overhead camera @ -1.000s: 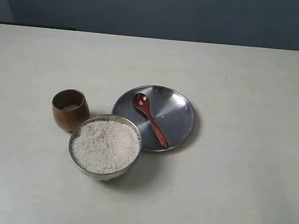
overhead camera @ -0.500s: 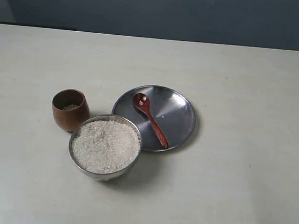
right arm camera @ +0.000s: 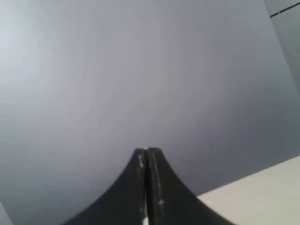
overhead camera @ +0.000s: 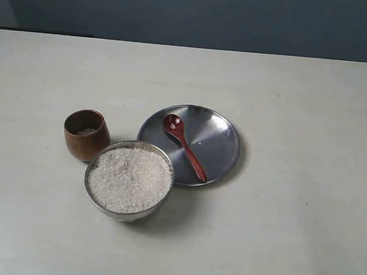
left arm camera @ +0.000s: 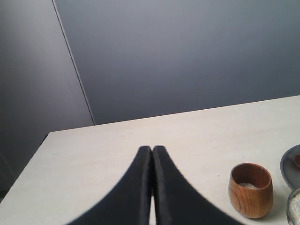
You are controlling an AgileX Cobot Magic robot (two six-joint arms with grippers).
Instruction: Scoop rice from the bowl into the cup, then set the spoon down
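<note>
The steel bowl sits near the table's front, heaped with white rice. Just behind it on the left stands the brown wooden cup, with a few grains in its bottom. The reddish-brown spoon lies on the flat steel plate to the right of the bowl, a few grains in its small oval bowl. Neither gripper appears in the exterior view. My left gripper is shut and empty, off to one side of the cup. My right gripper is shut and empty, facing the grey wall.
A pale table carries everything. A dark blue-grey wall runs behind its far edge. The plate's rim and the bowl's edge just show in the left wrist view.
</note>
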